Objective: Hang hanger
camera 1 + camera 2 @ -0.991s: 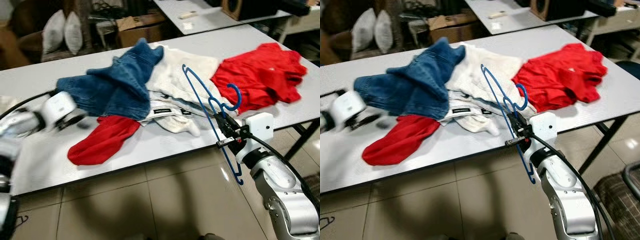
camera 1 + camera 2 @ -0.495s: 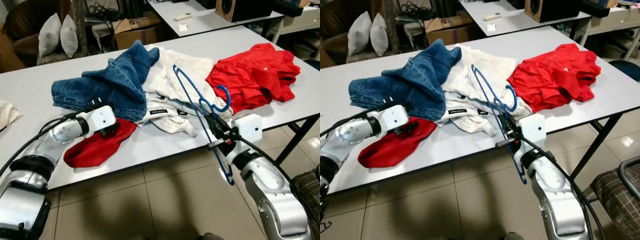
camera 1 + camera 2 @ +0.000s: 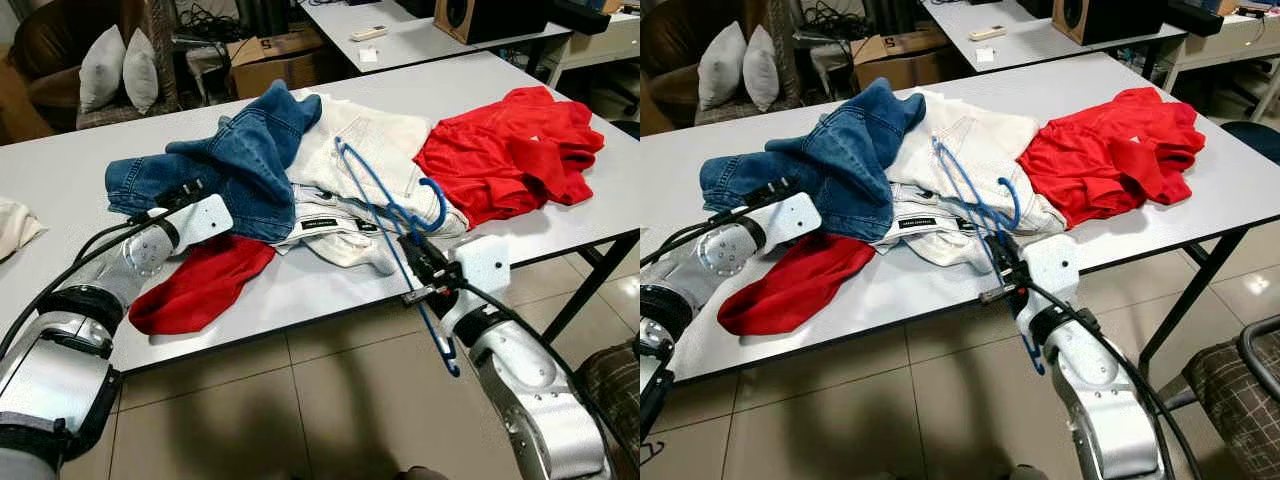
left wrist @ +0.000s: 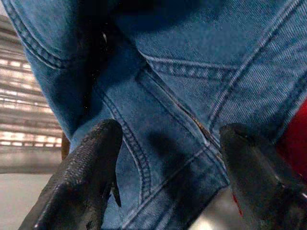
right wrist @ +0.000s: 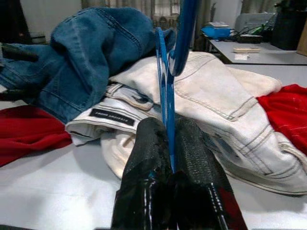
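Observation:
A blue wire hanger (image 5: 165,86) is clamped between the fingers of my right gripper (image 3: 415,258), which is shut on it near the table's front edge. The hanger's top reaches over a white garment (image 3: 365,150) and its lower end hangs below the table edge. My left gripper (image 3: 185,192) is at the lower left edge of the blue jeans (image 3: 235,165). In the left wrist view its fingers (image 4: 91,163) stand open with the denim (image 4: 182,96) close in front of them.
The long white table (image 3: 60,170) also holds a red garment (image 3: 205,285) near the left arm and a crumpled red shirt (image 3: 510,145) at the right. Behind are a second table (image 3: 420,35), a cardboard box (image 3: 275,55) and cushions (image 3: 115,65). Tiled floor lies in front.
My left gripper has moved from over the red garment to the edge of the jeans. The right gripper and hanger have shifted slightly left.

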